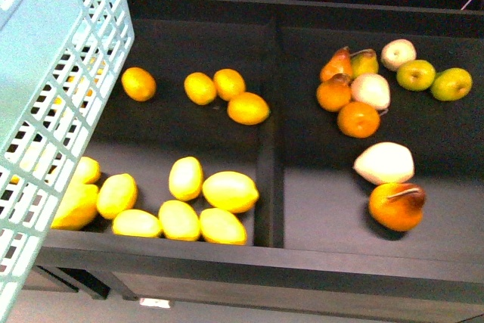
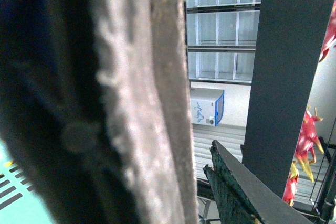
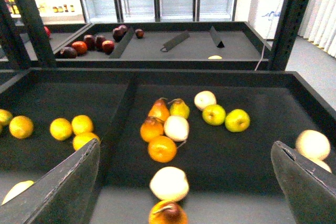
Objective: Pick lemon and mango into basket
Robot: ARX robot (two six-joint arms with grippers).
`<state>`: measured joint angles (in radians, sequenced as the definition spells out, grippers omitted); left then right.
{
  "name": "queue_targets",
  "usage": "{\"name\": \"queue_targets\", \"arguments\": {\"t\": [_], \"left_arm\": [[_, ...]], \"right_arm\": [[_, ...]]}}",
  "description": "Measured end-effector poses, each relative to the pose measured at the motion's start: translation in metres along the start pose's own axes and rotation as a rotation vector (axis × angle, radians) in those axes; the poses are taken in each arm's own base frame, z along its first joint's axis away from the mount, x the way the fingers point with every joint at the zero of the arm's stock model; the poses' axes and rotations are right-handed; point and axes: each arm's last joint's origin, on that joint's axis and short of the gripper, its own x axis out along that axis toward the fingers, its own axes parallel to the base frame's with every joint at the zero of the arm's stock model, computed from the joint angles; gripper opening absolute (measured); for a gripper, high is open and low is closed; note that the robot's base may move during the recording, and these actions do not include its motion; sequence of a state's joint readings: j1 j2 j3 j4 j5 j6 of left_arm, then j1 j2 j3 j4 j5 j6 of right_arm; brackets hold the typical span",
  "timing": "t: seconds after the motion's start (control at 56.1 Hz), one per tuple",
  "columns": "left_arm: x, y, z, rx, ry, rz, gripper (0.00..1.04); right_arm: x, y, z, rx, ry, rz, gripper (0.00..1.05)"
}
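while right jaws gape empty, lemons (image 1: 231,191) lie outside them; left jaws' state unclear.

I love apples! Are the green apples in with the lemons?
No, the green apples lie in the right compartment, the lemons in the left compartment.

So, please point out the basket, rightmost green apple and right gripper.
basket (image 1: 41,43): front view, side wall.
rightmost green apple (image 1: 451,83): front view, its middle.
right gripper (image 3: 185,148): right wrist view, midway between fingertips.
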<state>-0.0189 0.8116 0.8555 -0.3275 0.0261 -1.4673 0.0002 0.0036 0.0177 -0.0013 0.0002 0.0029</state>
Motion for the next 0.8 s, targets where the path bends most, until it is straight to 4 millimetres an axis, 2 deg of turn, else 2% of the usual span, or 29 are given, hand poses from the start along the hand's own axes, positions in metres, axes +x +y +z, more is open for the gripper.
{"name": "queue_targets", "arguments": {"t": [0.803], "left_arm": [[0.0001, 0.0001, 0.0000, 0.001, 0.000, 0.000, 0.28]], "right_arm": [[0.0000, 0.0000, 0.0000, 0.000, 0.000, 0.000, 0.96]]}}
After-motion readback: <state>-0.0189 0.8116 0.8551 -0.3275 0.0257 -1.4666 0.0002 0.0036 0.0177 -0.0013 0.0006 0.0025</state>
